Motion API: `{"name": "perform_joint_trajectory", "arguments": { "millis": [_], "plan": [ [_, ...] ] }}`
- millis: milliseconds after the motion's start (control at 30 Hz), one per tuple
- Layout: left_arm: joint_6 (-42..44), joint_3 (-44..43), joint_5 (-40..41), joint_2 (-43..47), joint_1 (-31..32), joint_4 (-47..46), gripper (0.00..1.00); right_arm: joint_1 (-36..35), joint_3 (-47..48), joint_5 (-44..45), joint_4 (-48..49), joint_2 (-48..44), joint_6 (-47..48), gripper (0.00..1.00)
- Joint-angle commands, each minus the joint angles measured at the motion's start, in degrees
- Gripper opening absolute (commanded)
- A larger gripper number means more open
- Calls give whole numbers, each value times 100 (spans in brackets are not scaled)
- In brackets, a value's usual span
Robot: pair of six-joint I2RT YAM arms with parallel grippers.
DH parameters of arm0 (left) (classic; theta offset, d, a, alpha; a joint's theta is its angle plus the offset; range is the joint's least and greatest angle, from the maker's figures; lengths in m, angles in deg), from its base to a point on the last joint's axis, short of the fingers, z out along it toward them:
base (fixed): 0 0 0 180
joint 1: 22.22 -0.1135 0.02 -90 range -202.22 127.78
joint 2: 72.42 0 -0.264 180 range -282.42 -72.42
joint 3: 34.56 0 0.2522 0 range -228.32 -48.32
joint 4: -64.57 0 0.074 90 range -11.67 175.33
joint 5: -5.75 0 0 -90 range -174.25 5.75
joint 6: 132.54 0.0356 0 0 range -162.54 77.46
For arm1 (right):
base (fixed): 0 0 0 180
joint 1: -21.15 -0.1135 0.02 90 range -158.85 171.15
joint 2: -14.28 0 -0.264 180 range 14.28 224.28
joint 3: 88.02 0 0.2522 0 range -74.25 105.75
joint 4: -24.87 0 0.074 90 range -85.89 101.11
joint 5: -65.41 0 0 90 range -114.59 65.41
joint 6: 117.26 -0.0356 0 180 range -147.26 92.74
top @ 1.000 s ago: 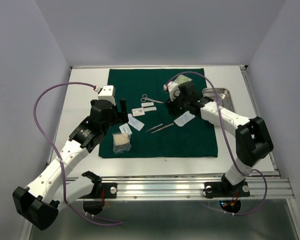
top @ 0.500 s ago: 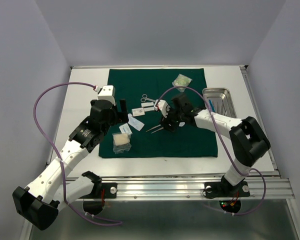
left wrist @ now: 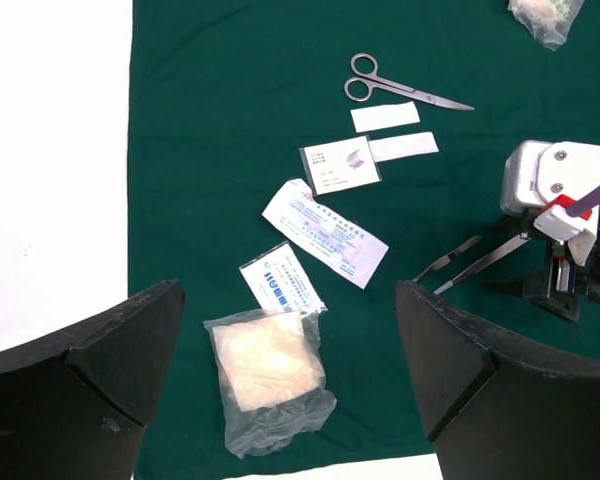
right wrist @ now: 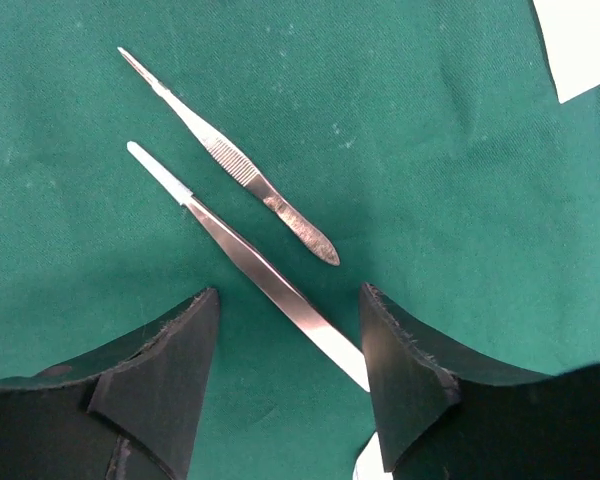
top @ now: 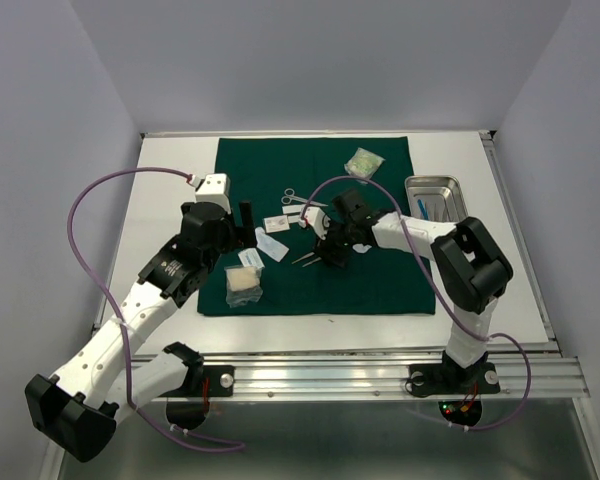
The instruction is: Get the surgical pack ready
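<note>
At the drape's (top: 380, 285) middle, the longer forceps (right wrist: 270, 280) are straddled by the right gripper (right wrist: 288, 300), fingers (right wrist: 150, 370) parted, bare cloth either side. Near its left edge, the left gripper (left wrist: 290, 300) is held wide apart.

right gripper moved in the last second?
Yes. The right gripper went from beside the tray leftward and nearer the bases, and is now over the forceps at the middle of the drape.

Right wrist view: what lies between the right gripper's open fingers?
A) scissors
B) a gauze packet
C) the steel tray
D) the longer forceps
D: the longer forceps lies on the green drape and runs into the gap of the right gripper, whose fingers stand apart on either side of it.
</note>
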State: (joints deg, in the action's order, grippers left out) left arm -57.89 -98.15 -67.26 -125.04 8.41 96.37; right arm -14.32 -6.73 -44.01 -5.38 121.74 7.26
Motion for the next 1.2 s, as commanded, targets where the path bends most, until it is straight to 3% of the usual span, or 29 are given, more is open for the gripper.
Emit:
{"name": "perform_joint_trajectory", "arguments": {
  "millis": [0, 167, 367, 633, 800, 900, 1167],
  "plan": [
    [-11, 43, 120, 226, -31, -73, 99, -48, 331, -80, -65, 152, 125, 62],
    [-11, 34, 120, 235, -31, -73, 99, -48, 375, -106, -205, 240, 81, 55],
    [-3, 34, 102, 235, -31, -90, 99, -48, 428, -97, -504, 284, 37, 35],
    [6, 43, 67, 235, -31, -117, 99, -48, 472, 34, -785, -32, -165, 25],
    [-3, 60, 50, 208, -31, -143, 99, -48, 358, 131, -899, -357, -227, 26],
    [6, 69, 41, 191, -31, -169, 99, -48, 314, 166, -926, -471, -262, 50],
    [15, 60, 41, 164, -31, -178, 99, -48, 428, 580, -558, -314, -332, 51]
  ]
}}
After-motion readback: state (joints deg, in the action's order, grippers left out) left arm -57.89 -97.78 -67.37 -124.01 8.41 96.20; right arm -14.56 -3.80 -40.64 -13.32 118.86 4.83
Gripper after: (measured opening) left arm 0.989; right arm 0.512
